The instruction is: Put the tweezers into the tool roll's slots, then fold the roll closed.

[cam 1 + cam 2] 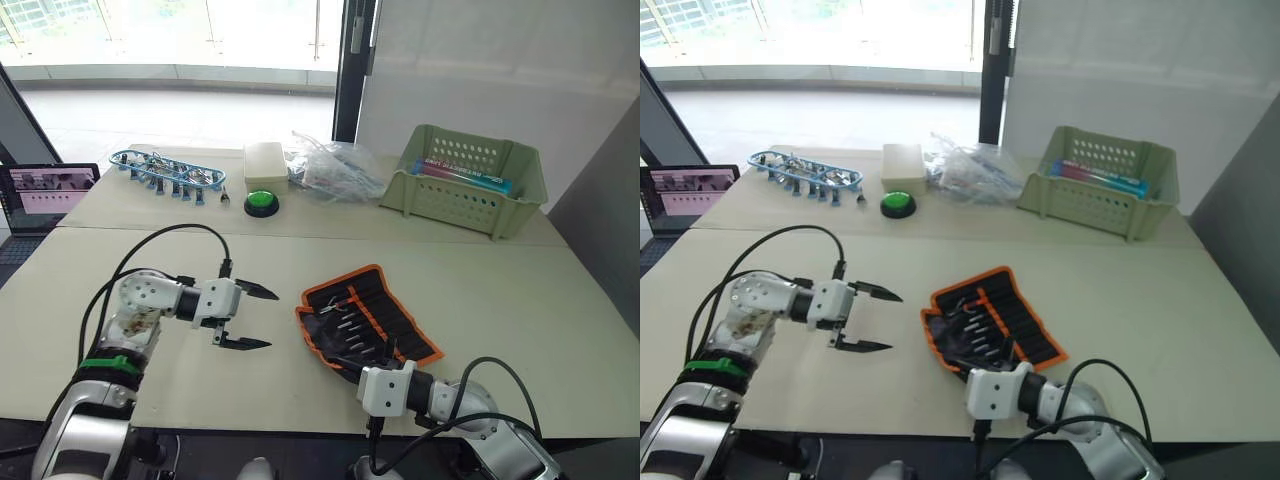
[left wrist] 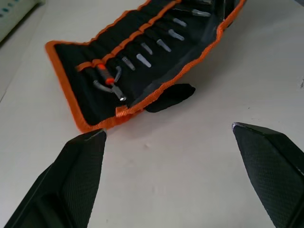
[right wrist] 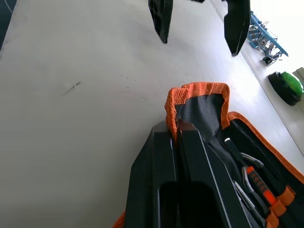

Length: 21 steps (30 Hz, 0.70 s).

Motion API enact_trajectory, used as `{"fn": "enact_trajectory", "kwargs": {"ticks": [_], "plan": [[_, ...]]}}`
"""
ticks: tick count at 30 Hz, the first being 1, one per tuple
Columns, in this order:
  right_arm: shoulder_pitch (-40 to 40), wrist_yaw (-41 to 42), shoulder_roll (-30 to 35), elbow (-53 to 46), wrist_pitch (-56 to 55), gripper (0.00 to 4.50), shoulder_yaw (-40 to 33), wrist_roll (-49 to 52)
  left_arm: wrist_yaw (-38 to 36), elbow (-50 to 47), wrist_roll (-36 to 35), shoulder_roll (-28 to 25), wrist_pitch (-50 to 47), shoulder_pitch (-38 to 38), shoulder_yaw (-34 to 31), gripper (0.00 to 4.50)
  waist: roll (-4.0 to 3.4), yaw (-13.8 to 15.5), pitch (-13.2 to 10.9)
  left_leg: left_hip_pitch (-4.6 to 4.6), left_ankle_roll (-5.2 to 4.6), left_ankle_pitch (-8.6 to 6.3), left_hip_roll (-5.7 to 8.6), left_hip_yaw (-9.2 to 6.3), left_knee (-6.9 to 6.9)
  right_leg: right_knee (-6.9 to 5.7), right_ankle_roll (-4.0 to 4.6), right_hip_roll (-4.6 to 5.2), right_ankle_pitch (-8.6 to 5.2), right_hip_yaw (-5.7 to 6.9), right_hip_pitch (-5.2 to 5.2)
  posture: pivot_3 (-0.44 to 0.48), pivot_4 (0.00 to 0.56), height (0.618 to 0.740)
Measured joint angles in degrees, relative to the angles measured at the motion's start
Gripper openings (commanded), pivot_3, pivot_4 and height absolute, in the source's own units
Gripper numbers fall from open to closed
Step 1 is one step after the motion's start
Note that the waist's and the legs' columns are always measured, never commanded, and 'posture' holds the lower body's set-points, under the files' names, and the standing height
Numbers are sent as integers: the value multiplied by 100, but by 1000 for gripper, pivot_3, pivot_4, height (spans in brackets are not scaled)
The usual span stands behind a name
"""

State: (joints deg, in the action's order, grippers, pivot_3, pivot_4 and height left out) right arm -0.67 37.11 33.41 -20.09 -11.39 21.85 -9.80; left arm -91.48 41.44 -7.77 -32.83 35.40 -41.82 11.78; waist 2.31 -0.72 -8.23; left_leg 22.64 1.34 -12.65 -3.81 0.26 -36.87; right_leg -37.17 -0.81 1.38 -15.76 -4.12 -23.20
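Note:
The tool roll (image 1: 368, 318), black fabric with orange edging, lies open on the table's near middle. Several tweezers (image 2: 156, 45) sit in its orange slot strip with their silver tips showing below it. A black strap loop (image 2: 171, 95) sticks out from the roll's side. My right gripper (image 3: 176, 127) is shut on the roll's near orange edge, which is lifted and curled up. My left gripper (image 1: 252, 316) hovers open just left of the roll, holding nothing; its fingers (image 2: 80, 161) point toward the roll's side.
At the back stand a green plastic basket (image 1: 465, 182), a crumpled plastic bag (image 1: 335, 168), a white box (image 1: 265, 160), a green button (image 1: 261, 203) and a blue rack of clips (image 1: 165, 170). A laptop (image 1: 45, 190) sits off the far left edge.

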Motion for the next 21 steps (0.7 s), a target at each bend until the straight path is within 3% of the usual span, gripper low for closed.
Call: {"fn": "enact_trajectory", "kwargs": {"ticks": [3, 8, 11, 21], "plan": [[5, 10, 8, 56, -89, 40, -33, -12, -71, 1194, 332, 463, 958, -731, 313, 4500, 4, -5, -3, 10, -1, 0, 3, -8, -6, 0, -3, -2, 2, 0, -3, 0, 150, 738], [42, -49, -65, 27, -74, 40, -66, -44, -78, 2291, 621, 918, 1654, -1484, 466, 4500, 6, -16, -4, 22, -1, 0, 8, -16, -11, 1, -10, -3, 5, -2, -5, 0, 150, 738], [155, -105, -69, -11, -34, 0, -95, -107, -78, 2607, 669, 963, 1818, -1689, 534, 3692, 6, -17, -4, 21, -1, 0, 9, -18, -11, 0, -11, -3, 6, -2, -5, 0, 150, 738], [366, -253, -170, -180, 162, 0, -218, -273, -79, 2923, 616, 933, 1934, -1907, 817, 338, 6, -2, -4, 22, -1, 0, 10, -22, -15, -2, -14, -3, 7, -1, -4, 0, 150, 738]]}}
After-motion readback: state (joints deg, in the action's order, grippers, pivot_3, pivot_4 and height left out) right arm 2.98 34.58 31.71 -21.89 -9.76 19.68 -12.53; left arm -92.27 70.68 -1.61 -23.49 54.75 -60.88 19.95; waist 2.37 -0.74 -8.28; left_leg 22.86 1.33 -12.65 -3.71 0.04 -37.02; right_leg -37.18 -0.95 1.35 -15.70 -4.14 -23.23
